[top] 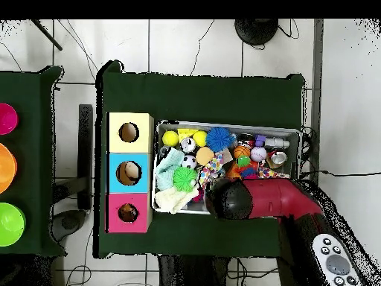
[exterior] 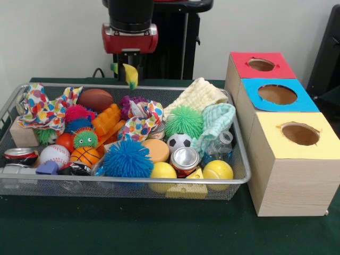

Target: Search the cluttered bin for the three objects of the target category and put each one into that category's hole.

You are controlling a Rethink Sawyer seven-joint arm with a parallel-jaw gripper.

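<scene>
The wire mesh bin (exterior: 133, 180) holds several toys, balls, cans, cloths and a plastic bottle; it also shows in the overhead view (top: 223, 124). My gripper (exterior: 128, 69) hangs above the bin's far rim, left of centre, shut on a small yellow object with a green tip (exterior: 130, 76). Three wooden boxes with holes stand beside the bin: red-topped (exterior: 260, 65), blue-topped (exterior: 276, 94) and yellow-topped (exterior: 297, 133). In the overhead view the arm's black and red head (top: 232, 199) hides the gripper and the held object.
In the bin lie spiky balls (exterior: 126, 158), yellow balls (exterior: 218, 170), a soccer ball (exterior: 179, 141), a can (exterior: 184, 158) and folded cloths (exterior: 199, 94). Coloured bowls (top: 7, 167) sit on a second table to the left in the overhead view.
</scene>
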